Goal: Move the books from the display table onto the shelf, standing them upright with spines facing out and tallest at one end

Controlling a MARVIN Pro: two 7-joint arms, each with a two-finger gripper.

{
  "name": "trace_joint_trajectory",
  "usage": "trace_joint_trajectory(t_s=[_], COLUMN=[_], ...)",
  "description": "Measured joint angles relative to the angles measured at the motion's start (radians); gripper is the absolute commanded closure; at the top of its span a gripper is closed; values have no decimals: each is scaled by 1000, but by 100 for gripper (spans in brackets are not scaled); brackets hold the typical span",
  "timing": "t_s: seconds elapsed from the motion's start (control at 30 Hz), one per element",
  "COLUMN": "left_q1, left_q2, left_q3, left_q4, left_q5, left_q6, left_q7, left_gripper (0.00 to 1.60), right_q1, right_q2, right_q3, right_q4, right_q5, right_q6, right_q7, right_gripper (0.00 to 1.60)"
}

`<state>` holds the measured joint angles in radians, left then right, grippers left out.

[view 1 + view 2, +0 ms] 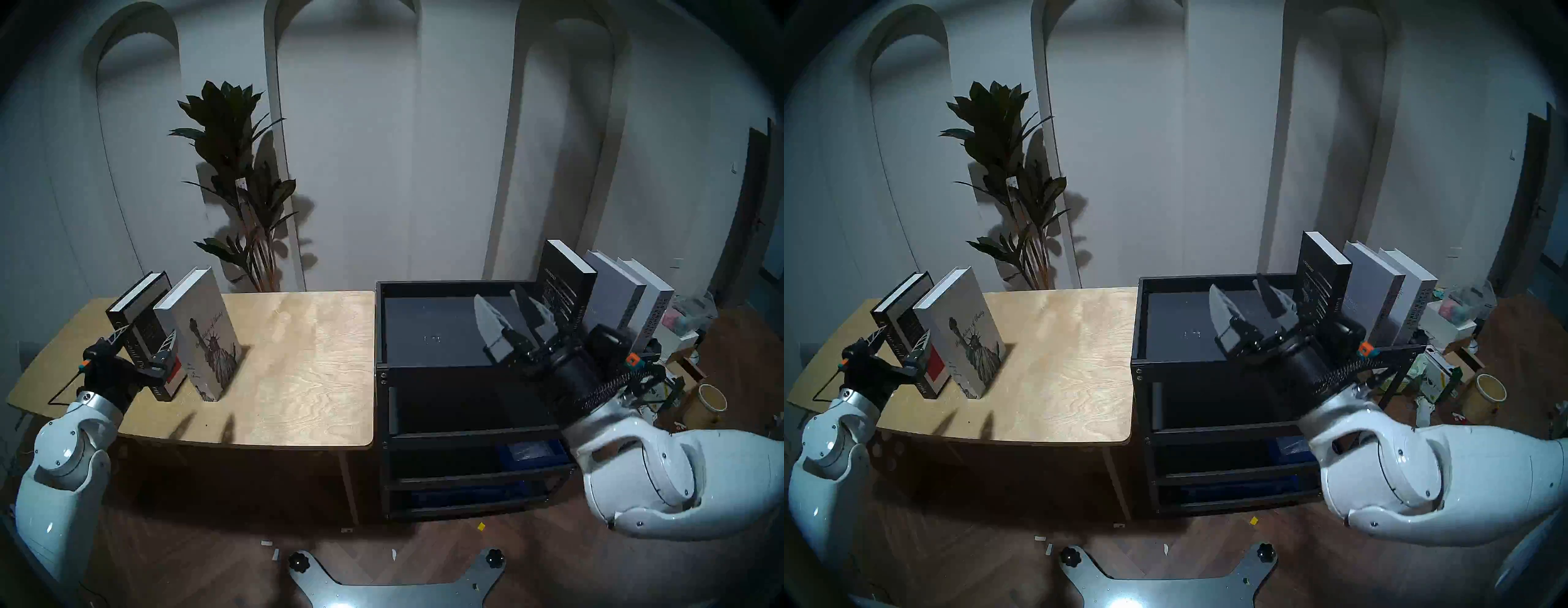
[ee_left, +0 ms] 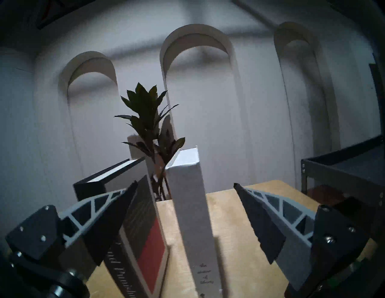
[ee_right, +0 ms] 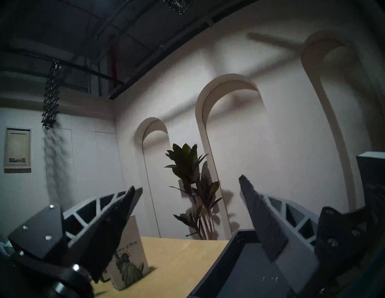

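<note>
- Left gripper (image 1: pixel 146 335): fingers spread wide and holding nothing, level at the near-left part of the display table (image 1: pixel 297 361). In the head view the fingers frame the spine of the black book (image 1: pixel 140 335); the left wrist view shows that book just in front of the left finger (image 2: pixel 112 216), and contact cannot be confirmed.
- Black book: stands on the table's left end, tilted.
- Statue of Liberty book (image 1: pixel 208 335): stands just right of the black book, spine toward the near edge, slightly tilted.
- Right gripper (image 1: pixel 515 316): fingers spread, empty, above the top tier of the shelf (image 1: pixel 424 335), angled toward the far left.
- Shelf top tier, right end: three books stand together, from left to right a black hardcover (image 1: pixel 562 288), a grey book (image 1: pixel 611 293) and a white book (image 1: pixel 649 301).
- A potted plant (image 1: pixel 242 187) stands behind the table.
</note>
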<state>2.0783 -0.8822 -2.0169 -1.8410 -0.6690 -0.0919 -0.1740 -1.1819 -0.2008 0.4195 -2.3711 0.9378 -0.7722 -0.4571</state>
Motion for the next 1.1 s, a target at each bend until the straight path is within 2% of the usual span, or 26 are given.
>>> trace_joint_trajectory(t_s=[0.3,0.67,1.07,1.1], left_q1=[-89,-197,-303,-308], left_q2=[91,171,202,203], left_q3=[74,146,228,231], left_q4=[112,250,371,374], left_q5=[-117,-191,-247,-250], left_q6=[44,46,9,7], left_q7=[-69,-127,-179,-181], left_gripper=[0,0,0,12], right_q1=[-8,13,27,27], right_q2=[-43,-112,-187,-190], right_q3=[-27,-18,-15,-15], right_q4=[29,71,76,76], right_q5=[-77,-170,-279,-283], right_q6=[40,107,179,181], right_q7=[-52,-113,-201,-206], right_gripper=[0,0,0,0])
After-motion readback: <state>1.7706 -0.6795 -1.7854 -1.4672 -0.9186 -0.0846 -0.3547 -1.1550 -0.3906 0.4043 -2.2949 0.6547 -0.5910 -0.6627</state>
